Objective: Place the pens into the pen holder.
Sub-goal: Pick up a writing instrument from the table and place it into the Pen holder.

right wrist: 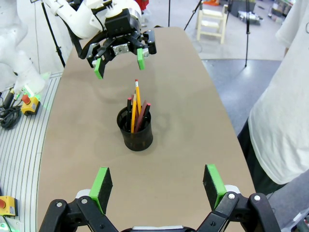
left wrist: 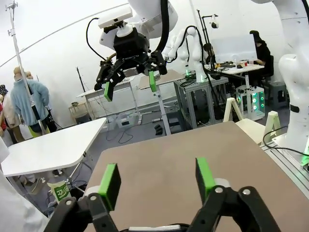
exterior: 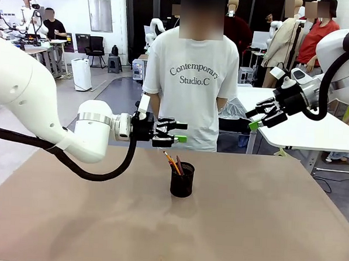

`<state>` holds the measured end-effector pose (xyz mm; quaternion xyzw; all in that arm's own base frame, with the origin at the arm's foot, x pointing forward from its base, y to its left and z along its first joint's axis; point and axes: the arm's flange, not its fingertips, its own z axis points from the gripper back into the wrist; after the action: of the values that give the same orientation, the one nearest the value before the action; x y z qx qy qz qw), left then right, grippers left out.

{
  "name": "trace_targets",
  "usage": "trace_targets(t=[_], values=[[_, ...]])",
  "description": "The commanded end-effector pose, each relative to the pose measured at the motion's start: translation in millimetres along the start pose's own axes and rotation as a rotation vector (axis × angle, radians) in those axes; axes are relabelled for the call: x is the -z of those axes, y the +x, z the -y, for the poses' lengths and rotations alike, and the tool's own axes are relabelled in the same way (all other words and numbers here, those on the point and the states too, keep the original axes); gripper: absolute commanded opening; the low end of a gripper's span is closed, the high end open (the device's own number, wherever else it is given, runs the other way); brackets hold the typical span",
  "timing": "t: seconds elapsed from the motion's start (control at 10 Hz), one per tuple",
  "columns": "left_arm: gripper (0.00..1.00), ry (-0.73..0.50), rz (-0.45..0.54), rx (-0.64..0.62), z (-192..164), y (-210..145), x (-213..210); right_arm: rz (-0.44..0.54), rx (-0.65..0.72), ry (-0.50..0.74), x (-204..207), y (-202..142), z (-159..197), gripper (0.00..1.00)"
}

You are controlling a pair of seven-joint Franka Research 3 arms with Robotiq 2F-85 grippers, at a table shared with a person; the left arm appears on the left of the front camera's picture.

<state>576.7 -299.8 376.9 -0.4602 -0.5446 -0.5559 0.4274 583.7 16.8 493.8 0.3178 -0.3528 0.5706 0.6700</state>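
Observation:
The black mesh pen holder (exterior: 182, 180) stands upright near the middle of the brown table, with the pens (exterior: 173, 163) sticking out of its top. In the right wrist view the pen holder (right wrist: 135, 130) holds orange-yellow and dark reddish pens (right wrist: 137, 107), leaning together. My left gripper (exterior: 173, 133) hovers just above and to the left of the holder, open, with nothing between its green pads (left wrist: 110, 186). My right gripper (exterior: 260, 116) hangs high at the right, away from the holder, open and empty. The right wrist view also shows the left gripper (right wrist: 120, 54) beyond the holder.
A person in a white T-shirt (exterior: 191, 84) stands at the table's far edge, right behind the holder. The brown tabletop (exterior: 263, 217) is bare around the holder. A white table (exterior: 315, 129) stands behind at the right.

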Motion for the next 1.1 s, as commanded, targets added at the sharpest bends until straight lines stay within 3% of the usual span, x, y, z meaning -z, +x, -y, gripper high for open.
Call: trace_targets(t=[0.0,0.4,1.0], values=[[1.0,-0.009,0.015,0.018,0.2,4.1,-1.6,0.0,-0.004,-0.003,-1.1,2.2,0.3,1.0],[1.0,-0.019,-0.026,-0.004,2.5,6.2,-1.0,0.0,-0.004,-0.003,-1.1,2.2,0.3,1.0],[1.0,-0.007,0.003,0.003,0.4,1.8,0.7,0.0,-0.004,-0.003,-1.1,2.2,0.3,1.0]])
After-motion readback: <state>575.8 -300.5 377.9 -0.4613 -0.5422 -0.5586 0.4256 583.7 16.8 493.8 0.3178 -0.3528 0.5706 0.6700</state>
